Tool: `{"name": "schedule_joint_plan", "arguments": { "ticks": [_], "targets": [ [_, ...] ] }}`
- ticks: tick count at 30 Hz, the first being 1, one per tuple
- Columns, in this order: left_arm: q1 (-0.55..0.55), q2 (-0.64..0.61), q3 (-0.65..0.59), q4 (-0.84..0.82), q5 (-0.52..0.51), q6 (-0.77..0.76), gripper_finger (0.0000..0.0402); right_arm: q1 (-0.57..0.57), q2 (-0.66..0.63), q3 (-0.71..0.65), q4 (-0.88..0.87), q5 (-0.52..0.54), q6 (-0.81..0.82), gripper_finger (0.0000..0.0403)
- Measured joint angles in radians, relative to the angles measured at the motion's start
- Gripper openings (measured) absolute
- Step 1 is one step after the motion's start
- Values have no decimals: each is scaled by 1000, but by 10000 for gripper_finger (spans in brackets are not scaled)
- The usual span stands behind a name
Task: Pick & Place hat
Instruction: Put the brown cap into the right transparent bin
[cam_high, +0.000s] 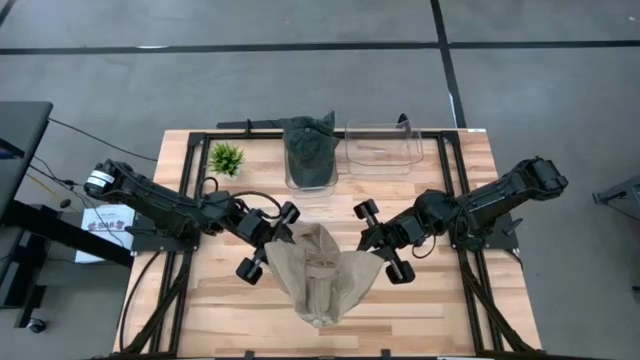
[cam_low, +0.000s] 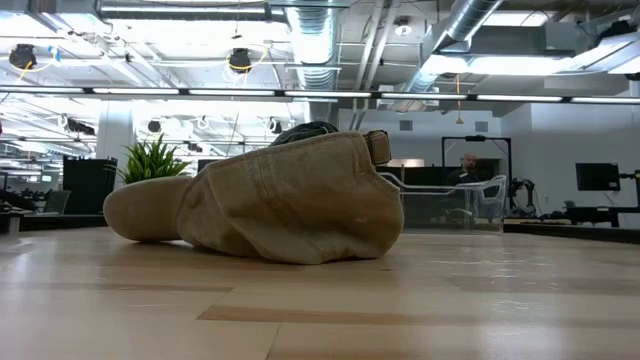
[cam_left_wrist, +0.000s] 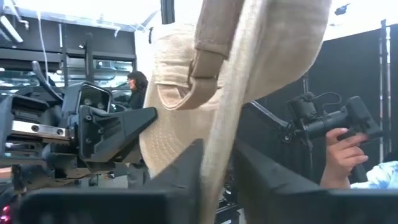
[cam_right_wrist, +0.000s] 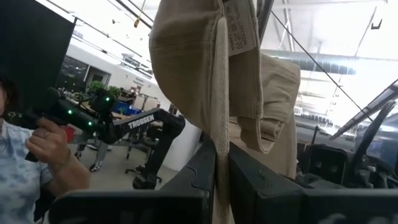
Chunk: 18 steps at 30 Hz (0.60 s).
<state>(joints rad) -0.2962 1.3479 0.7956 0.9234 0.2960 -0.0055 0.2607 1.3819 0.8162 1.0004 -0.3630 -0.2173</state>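
Observation:
A tan hat (cam_high: 320, 278) is held up over the middle of the table toward the near edge. My left gripper (cam_high: 272, 243) is at the hat's left side and my right gripper (cam_high: 375, 250) at its right side, each shut on the hat's edge. Both grippers are above the frame in the low view. A second, dark green hat (cam_high: 310, 150) sits in a clear bin (cam_high: 290, 182) at the far edge. My left gripper (cam_left_wrist: 217, 171) pinches the tan hat's rim edge (cam_left_wrist: 219, 140) between its two fingers, coming at it level from the table's left. The cloth rises out of the fingers, and a strap with a buckle (cam_left_wrist: 200, 62) shows beyond them. The hat is held up off the table. My right gripper (cam_right_wrist: 222, 171) pinches the hat's rim band (cam_right_wrist: 219, 134) between its two fingers, level from the table's right. The band runs upright out of the fingers, and the hat's inner side with a label (cam_right_wrist: 239, 25) shows above.
An empty clear bin (cam_high: 383, 150) stands right of the bin with the green hat. A small green plant (cam_high: 227, 157) is at the far left of the table. Black frame rails (cam_high: 455, 190) run along the table's sides. A person holding a device (cam_left_wrist: 345, 149) stands in the room beyond.

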Motion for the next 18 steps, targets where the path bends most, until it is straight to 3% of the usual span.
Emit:
{"name": "schedule_joint_plan", "arguments": {
  "ticks": [4, 12, 18],
  "targets": [
    [-2, -2, 0, 9, 10, -9, 15, -1, 0, 0, -6, 2, 7, 18],
    [0, -67, 0, -28, -19, -78, 12, -1, -1, 0, -38, 76, 24, 52],
    [-1, -172, 0, -198, -96, -105, 15, -4, -1, 0, -91, 116, 26, 95]
  ]
}}
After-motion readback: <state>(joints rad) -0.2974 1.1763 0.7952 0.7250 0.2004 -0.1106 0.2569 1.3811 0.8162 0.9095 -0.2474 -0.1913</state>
